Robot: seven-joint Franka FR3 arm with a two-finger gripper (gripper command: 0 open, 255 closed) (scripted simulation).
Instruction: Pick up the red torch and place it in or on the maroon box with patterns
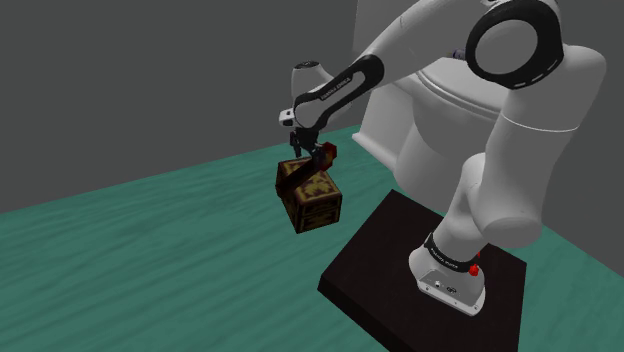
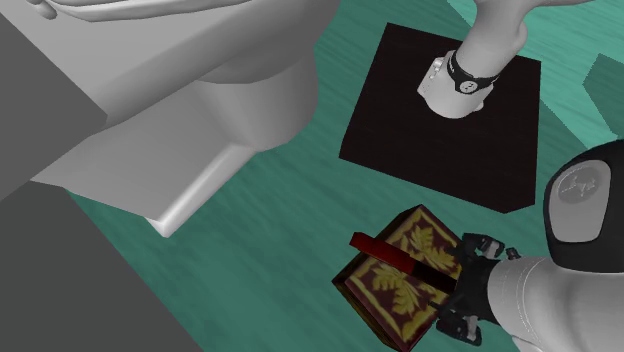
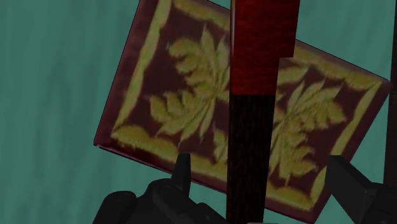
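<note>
Red at the head and near-black down the handle, the torch [image 3: 253,108] lies across the lid of the maroon box [image 3: 168,95]. In the second exterior view you can follow the torch [image 2: 395,256] running slantwise over the gold leaf pattern, with its red end reaching the edge of the box [image 2: 400,300] on the side nearer the toilet.

Your jaws stand wide. In the wrist view the two black fingers [image 3: 182,173] sit one on each side of the handle, with lid showing in the gaps and neither finger touching it. Nothing is clasped, so the torch looks to be resting on the box under its own weight. From these angles you cannot be wholly sure it sits flat on the lid.

By that reading, the pick and the carry are done and the placing looks made. What is left for you is the retreat: lift the hand straight up and away without brushing the handle. Mind the shape too — a round body on a flat lid may roll if nudged.

Further out, the box [image 1: 315,205] stands on the teal floor [image 1: 150,270], near a corner of the dark stand [image 1: 395,265]. The white toilet [image 1: 400,120] rises behind, and the arm bends down over the lid from above.
</note>
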